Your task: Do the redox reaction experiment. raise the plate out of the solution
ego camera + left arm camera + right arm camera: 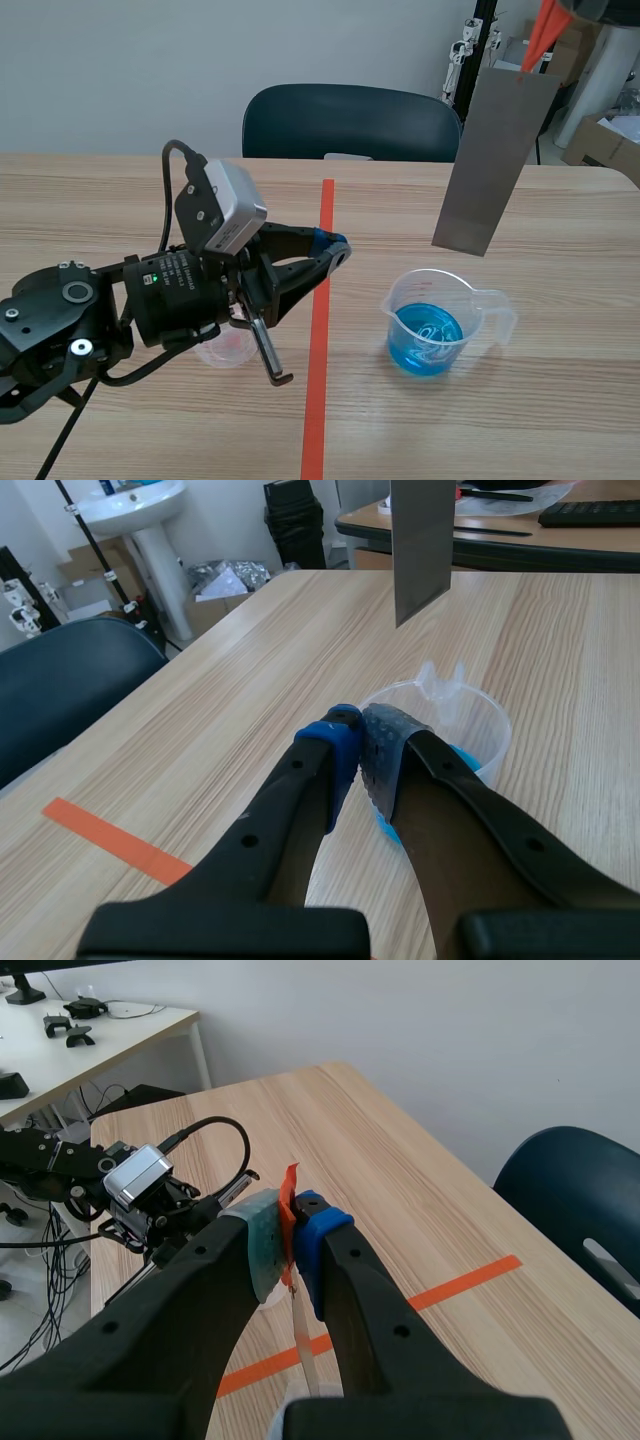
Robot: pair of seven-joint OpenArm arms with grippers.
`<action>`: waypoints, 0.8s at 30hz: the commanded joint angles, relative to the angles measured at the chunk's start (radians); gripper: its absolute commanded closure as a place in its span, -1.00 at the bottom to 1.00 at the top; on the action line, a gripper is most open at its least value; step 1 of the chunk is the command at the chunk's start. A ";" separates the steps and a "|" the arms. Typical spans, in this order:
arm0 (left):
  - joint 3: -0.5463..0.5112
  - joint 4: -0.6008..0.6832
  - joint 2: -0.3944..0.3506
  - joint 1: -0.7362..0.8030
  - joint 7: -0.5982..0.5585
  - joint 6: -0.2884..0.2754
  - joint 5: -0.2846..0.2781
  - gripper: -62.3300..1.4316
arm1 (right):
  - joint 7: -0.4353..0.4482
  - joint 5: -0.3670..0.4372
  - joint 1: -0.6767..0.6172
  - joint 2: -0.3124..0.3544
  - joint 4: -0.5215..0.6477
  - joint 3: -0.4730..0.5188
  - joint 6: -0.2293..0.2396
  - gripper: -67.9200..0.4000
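Scene view: the plate (497, 160) hangs under the right pincer (290, 1222), pinched by its orange tab (289, 1195), clear above the beaker (480, 300) of solution (425, 340). The raising looks done; the left pincer (358, 742) is pressed together, empty.

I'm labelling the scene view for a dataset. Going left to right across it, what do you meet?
Left gripper → beaker of blue solution → plate, hanging above the beaker's right side → cardboard box.
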 commanded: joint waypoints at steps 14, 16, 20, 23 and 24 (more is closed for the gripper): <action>-0.003 0.012 0.008 -0.024 -0.006 -0.003 -0.007 0.83 | 0.022 0.015 0.011 0.008 0.008 0.016 0.012 0.98; -0.003 0.012 0.008 -0.024 -0.006 -0.003 -0.007 0.84 | 0.022 0.015 0.011 0.008 0.008 0.016 0.012 0.98; -0.003 0.012 0.010 -0.027 -0.006 -0.008 -0.007 0.83 | 0.022 0.015 0.011 0.008 0.008 0.016 0.012 0.98; -0.002 0.012 0.019 -0.036 -0.003 -0.018 -0.003 0.83 | 0.022 0.015 0.011 0.008 0.008 0.016 0.012 0.98; -0.002 0.012 0.024 -0.038 0.004 -0.019 -0.003 0.83 | 0.022 0.015 0.011 0.008 0.008 0.016 0.012 0.98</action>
